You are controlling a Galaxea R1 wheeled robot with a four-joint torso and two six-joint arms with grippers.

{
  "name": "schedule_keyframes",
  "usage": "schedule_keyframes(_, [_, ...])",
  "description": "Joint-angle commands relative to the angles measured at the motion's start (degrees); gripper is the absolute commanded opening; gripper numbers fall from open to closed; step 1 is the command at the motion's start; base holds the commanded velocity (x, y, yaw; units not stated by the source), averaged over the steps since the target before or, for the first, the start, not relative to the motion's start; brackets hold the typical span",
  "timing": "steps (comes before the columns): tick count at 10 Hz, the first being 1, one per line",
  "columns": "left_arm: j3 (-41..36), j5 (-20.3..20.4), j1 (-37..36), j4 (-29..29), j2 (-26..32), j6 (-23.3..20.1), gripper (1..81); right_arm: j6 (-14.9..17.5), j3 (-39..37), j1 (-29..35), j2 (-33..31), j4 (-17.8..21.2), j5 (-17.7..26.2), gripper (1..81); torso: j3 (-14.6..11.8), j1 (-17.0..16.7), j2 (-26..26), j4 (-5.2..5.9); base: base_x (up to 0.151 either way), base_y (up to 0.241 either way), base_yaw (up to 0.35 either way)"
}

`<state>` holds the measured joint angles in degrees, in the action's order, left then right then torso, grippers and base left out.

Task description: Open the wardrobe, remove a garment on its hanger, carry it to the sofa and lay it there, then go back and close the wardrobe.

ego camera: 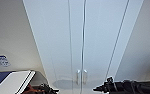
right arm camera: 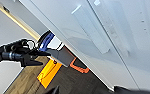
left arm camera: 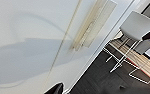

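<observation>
i face the wardrobe (ego camera: 83,37), both doors shut, its pair of handles (ego camera: 81,76) just ahead between my arms. dark floor (left arm camera: 98,80) and a white chair (left arm camera: 137,25) lie beside it. a wall label (ego camera: 2,60) is too blurred to read. left gripper (ego camera: 49,89) and right gripper (ego camera: 101,88): i cannot tell how either's jaws stand.

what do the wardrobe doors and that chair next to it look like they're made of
The wardrobe doors look like smooth white laminate or painted board: flat, faintly glossy, carrying soft shadows. The chair seems to have a white moulded plastic shell on thin white metal rod legs, though that is only its look.
</observation>
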<state>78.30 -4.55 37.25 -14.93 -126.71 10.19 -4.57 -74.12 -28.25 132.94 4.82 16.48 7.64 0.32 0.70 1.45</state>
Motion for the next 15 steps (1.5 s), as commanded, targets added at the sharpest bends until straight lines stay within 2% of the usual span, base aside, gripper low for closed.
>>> schedule_keyframes(1, [1.3, -1.2, -8.3, 0.5, -1.5, 0.7, 81.1, -0.8, -0.8, 9.7, 1.0, 1.8, 1.2, 81.1, 0.0, 0.0, 0.0, 0.00, 0.000, 0.000, 0.000])
schedule_keyframes(3, [2.8, -3.2, -10.1, 0.5, -3.9, 1.0, 81.1, -0.9, -2.9, 11.7, 2.9, 1.7, 2.9, 81.1, 0.0, 0.0, 0.0, 0.00, 0.000, 0.000, 0.000])
schedule_keyframes(6, [5.3, -3.6, -12.2, 0.5, -6.8, 1.3, 81.1, -1.3, -5.4, 13.5, 4.2, 1.6, 2.9, 81.1, 0.0, 0.0, 0.0, 0.00, 0.000, 0.000, 0.000])
schedule_keyframes(7, [7.0, -5.3, -12.6, 0.5, -8.6, 1.7, 81.1, -1.3, -6.9, 13.9, 4.8, 1.6, 2.9, 81.1, 0.0, 0.1, 0.0, 0.00, 0.000, 0.000, 0.000])
schedule_keyframes(11, [11.6, -7.2, -14.3, 0.6, -13.5, 1.8, 81.1, -1.4, -12.2, 16.8, 8.4, 1.8, 3.6, 81.1, 0.1, 0.1, -0.1, 0.00, 0.000, 0.000, 0.000])
schedule_keyframes(15, [14.8, -6.8, -14.4, 0.4, -17.1, 1.7, 81.1, -1.1, -10.6, 17.1, 9.8, 0.5, 2.4, 81.1, 0.1, 0.1, -0.1, 0.00, 0.000, 0.000, 0.000])
